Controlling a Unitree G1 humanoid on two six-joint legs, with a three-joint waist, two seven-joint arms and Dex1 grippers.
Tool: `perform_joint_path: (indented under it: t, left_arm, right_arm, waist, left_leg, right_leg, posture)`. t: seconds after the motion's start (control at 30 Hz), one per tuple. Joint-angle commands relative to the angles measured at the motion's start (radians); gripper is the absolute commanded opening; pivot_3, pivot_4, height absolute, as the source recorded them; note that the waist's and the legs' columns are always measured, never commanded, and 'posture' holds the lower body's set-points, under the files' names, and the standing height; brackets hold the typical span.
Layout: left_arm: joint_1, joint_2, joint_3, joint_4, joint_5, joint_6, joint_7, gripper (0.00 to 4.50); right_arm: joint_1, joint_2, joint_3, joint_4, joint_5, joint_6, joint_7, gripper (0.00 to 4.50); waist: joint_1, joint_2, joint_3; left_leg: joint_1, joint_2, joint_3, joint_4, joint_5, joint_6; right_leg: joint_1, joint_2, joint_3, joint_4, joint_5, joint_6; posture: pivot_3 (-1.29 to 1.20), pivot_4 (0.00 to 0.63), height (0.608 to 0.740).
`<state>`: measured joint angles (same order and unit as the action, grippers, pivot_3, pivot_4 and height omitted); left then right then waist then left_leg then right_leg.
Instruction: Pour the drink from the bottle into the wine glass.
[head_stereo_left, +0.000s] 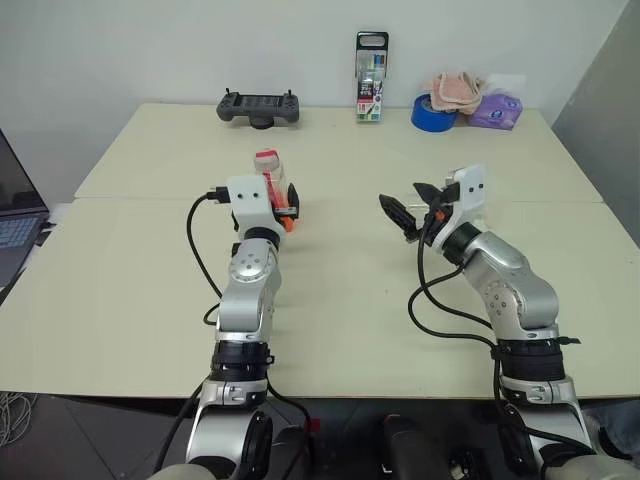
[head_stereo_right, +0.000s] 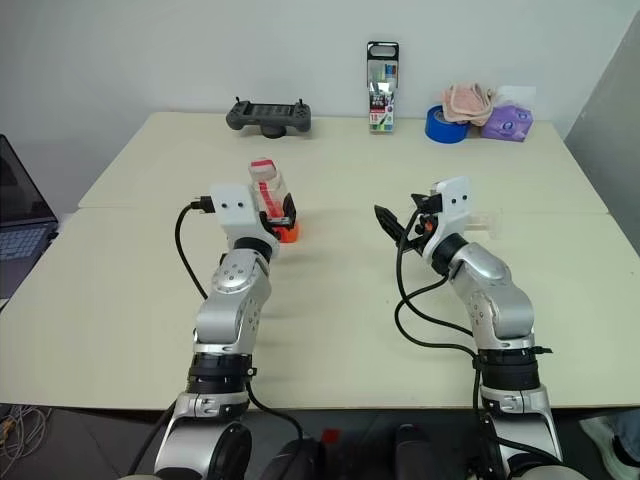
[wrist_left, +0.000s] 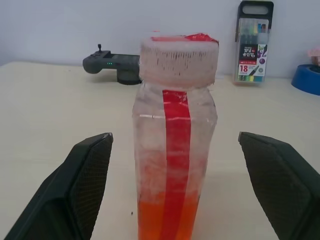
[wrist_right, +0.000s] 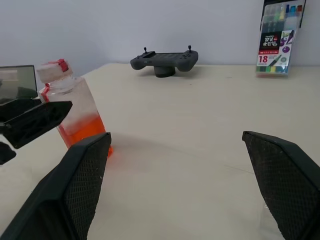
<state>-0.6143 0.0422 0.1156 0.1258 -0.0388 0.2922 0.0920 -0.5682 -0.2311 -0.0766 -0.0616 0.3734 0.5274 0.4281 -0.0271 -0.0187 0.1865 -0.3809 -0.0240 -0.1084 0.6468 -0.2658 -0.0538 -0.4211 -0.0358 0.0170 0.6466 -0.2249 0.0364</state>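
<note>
Orange-red drink (wrist_left: 165, 217) is seen filling only the lower part of the bottle (wrist_left: 172, 145), which stands upright on the cream bench (head_stereo_left: 330, 300), its long axis vertical and its capped top pointing straight up. The bottle is framed between the two black fingers (wrist_left: 75, 185) of the left pincer (head_stereo_left: 281, 197), which are spread wide and clear of its walls on both sides, so nothing is gripped. The right pincer (head_stereo_left: 413, 207) is held well to the right of the bottle, likewise released and empty. A clear object is faintly glimpsed just beyond the right pincer, on the side away from the bottle; whether it is the wine glass cannot be told.

The bottle appears to have been set down or not yet grasped. A red strip (wrist_left: 176, 165) is seen running down the side of the bottle that faces the left pincer. If it is to be taken up, a centred closure on the flat side walls, below the neck, is advised, so that the squarish body is not twisted or tipped. The cap (wrist_left: 179, 60) seems to be in place and would have to be removed before pouring.

Behind the bottle, at the far edge of the bench, a grey handheld controller (head_stereo_left: 260, 107) and a pack of markers (head_stereo_left: 371, 78) are ranged.
</note>
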Motion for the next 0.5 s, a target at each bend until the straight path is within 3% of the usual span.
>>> perform_joint_path:
  t: [0.03, 0.47, 0.5]
  left_arm:
    - [-0.052, 0.023, 0.009, 0.045, -0.001, -0.051, -0.012, 4.3]
    - [-0.17, 0.061, 0.022, 0.29, -0.041, -0.19, -0.102, 4.3]
    - [-0.172, 0.063, 0.021, 0.302, -0.041, -0.201, -0.108, 4.12]
  right_arm:
    - [0.0, -0.003, 0.0, -0.03, -0.003, -0.021, -0.005, 4.5]
    - [0.011, -0.002, 0.02, -0.066, 0.027, 0.005, 0.006, 4.5]
    - [0.016, -0.005, 0.025, -0.078, 0.037, 0.011, 0.021, 4.5]
  waist:
    - [0.0, 0.0, 0.0]
    - [-0.001, 0.0, 0.0]
    - [-0.001, 0.0, 0.0]
  left_leg:
    - [0.0, 0.0, 0.0, 0.0, 0.0, 0.0]
    - [0.0, 0.0, 0.0, 0.0, 0.0, 0.0]
    - [0.0, 0.0, 0.0, 0.0, 0.0, 0.0]
  right_leg:
    - [0.0, 0.0, 0.0, 0.0, 0.0, 0.0]
    - [0.0, 0.0, 0.0, 0.0, 0.0, 0.0]
    - [0.0, 0.0, 0.0, 0.0, 0.0, 0.0]
  posture:
    - [0.0, 0.15, 0.74]
    - [0.0, 0.15, 0.74]
    - [0.0, 0.15, 0.74]
